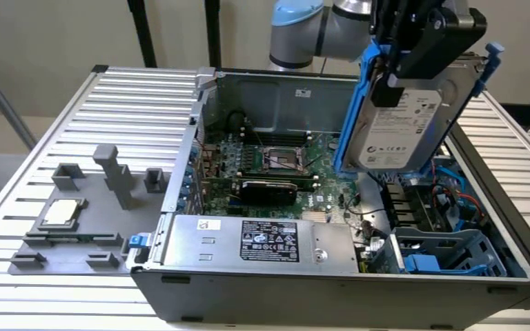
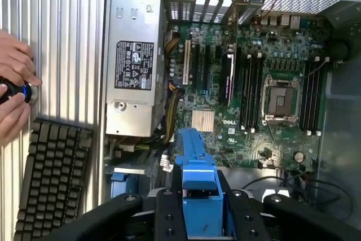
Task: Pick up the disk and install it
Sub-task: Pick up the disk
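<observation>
Status, as I am reading it remotely:

- Grip: the gripper (image 1: 389,86) is holding the disk (image 1: 403,124) in the air. In the wrist view the black fingers (image 2: 169,213) are pinching the blue carrier rail (image 2: 197,179) from both sides. In the ext. view one finger is lying across the disk's label side. The other is hidden behind the disk, and the gripper's upper body is cut off by the frame edge.
- Disk pos.: it is hanging tilted, label facing the camera, above the open PC case (image 1: 339,293), over the side at the exterior view's right. It is touching nothing but the fingers. The label print is too small to read. In the wrist view I am seeing the disk edge-on, so its metal body is hidden.
- Case interior: the motherboard (image 1: 275,165) is lying exposed, and the large silver box (image 1: 265,241) w/ black label is sitting along the near wall. The blue drive cage (image 1: 440,255) is sitting in the near corner at the exterior view's right. The area behind the disk is blocked from view.
- Bench (image 1: 136,89): a grey fixture (image 1: 72,238) is carrying a small square chip (image 1: 63,210), well apart from the disk.
- Wrist view, beside the case: a person's hands (image 2: 14,66) are gripping a small dark object w/ a blue part; I cannot tell what it is. A keyboard (image 2: 53,179) is lying near them, partly cut off.
</observation>
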Controlling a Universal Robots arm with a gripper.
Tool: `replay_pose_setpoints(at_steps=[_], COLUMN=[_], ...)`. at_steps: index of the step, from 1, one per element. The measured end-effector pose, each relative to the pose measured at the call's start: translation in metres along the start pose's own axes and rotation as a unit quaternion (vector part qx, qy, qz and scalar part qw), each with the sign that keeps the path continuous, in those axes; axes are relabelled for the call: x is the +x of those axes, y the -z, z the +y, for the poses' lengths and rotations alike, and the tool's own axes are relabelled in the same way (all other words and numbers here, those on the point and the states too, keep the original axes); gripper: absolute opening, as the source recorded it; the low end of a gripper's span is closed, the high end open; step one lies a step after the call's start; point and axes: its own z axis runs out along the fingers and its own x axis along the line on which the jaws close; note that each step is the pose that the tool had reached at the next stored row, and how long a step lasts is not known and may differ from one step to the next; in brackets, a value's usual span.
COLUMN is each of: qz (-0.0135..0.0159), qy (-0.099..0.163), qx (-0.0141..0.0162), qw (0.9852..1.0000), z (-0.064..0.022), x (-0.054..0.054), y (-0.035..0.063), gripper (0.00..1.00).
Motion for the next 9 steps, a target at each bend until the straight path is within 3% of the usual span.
replay_pose_setpoints(at_steps=[9], qz=[-0.0002], qy=[0.0], qx=[-0.0054], qw=[1.0], z=[-0.0125], x=[0.037], y=[-0.0002], gripper=[0.0])
